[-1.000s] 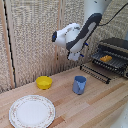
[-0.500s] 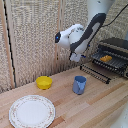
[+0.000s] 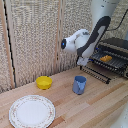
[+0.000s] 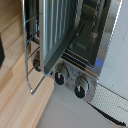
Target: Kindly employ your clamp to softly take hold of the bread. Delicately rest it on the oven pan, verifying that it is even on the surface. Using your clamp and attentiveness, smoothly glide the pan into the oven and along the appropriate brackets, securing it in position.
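Note:
The oven point(image 3: 116, 49) stands on the table at the exterior view's right, its front open. The oven pan point(image 3: 98, 71), a dark tray of ridged metal, sticks out of the front toward the blue cup. The bread point(image 3: 106, 58), a small orange-yellow block, lies flat on the pan just inside the opening. My gripper point(image 3: 83, 61) hangs at the pan's outer end, close to it or touching it. Its fingers are hidden by the arm. The wrist view shows the oven's front with three knobs point(image 4: 70, 81) and thin wire bars point(image 4: 29, 60), blurred. No fingers show there.
A blue cup point(image 3: 79, 84) stands on the wooden table just in front of the pan's outer end. A yellow bowl point(image 3: 44, 82) and a patterned plate point(image 3: 31, 111) lie toward the exterior view's left. A woven screen stands behind the table.
The arm's white head has shifted slightly toward the exterior view's right, toward the oven. The bread and pan look about where they were.

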